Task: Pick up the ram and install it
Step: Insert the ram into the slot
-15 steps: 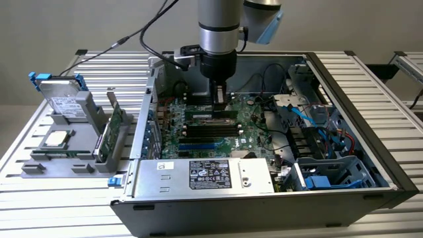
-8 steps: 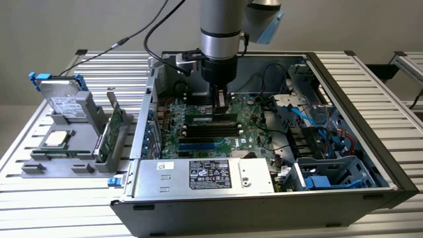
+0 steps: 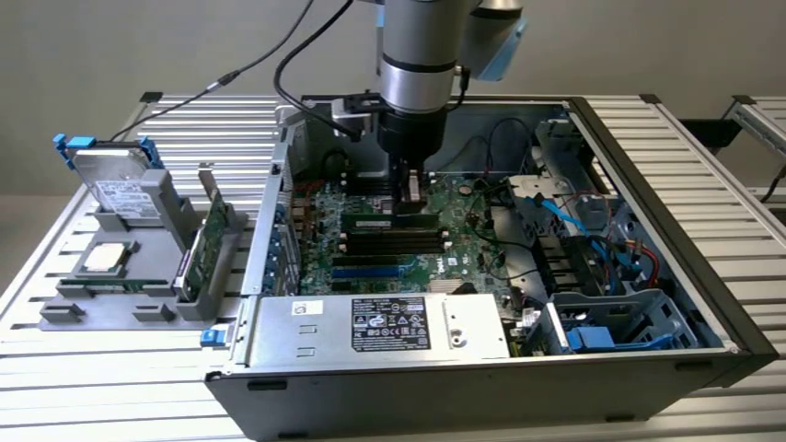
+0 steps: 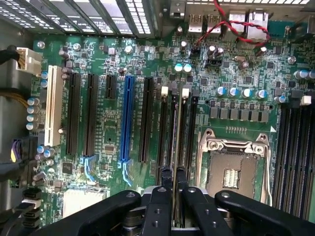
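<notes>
1. The arm goes straight down into the open black computer case (image 3: 724,331). Its hand (image 3: 411,204) is pinched onto the long, narrow green circuit-board ram stick (image 3: 381,221).
2. The ram stick is held above the memory slots nearer the silver power-supply box (image 3: 381,327), on the green motherboard (image 3: 368,269).
3. It's not seated yet, and the hand hides its middle.
4. On the wrist view it's edge-on between the black fingers (image 4: 162,191) and blends into the dark slots.
5. Over on the slatted metal counter (image 3: 737,230), a silver drive with blue clips (image 3: 117,184) and a shorter green card (image 3: 215,230) stand in a grey holder (image 3: 110,308).
</notes>
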You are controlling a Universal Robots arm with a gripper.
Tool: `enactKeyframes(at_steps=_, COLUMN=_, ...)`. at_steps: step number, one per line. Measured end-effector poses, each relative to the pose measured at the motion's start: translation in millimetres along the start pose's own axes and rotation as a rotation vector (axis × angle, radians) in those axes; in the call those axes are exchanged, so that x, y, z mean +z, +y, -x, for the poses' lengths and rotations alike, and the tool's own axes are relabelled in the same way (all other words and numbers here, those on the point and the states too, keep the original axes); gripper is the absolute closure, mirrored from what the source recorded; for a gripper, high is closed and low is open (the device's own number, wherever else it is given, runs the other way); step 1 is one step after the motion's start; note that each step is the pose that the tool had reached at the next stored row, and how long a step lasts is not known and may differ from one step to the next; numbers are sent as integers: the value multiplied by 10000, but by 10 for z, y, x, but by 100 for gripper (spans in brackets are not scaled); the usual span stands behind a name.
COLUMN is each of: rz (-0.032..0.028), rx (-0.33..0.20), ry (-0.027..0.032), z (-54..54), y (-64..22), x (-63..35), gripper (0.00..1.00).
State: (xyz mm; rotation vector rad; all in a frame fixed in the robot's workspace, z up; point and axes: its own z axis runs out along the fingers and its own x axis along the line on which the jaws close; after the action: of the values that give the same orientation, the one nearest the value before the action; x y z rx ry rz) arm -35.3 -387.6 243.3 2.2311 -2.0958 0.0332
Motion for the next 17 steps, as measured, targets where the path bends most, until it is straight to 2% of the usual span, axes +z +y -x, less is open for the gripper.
enactKeyframes(at_steps=4, rz=8, rx=-30, ry=1, z=-38, y=-97, x=-2, gripper=87)
enactKeyframes(at_steps=9, rz=35, rx=-36, ry=5, z=-72, y=-98, x=24, gripper=87)
enactKeyframes(at_steps=14, rz=117, rx=-63, ry=16, z=-95, y=-99, x=76, gripper=87)
enactKeyframes(at_steps=17, rz=122, rx=-71, ry=20, z=-104, y=-100, x=96, gripper=87)
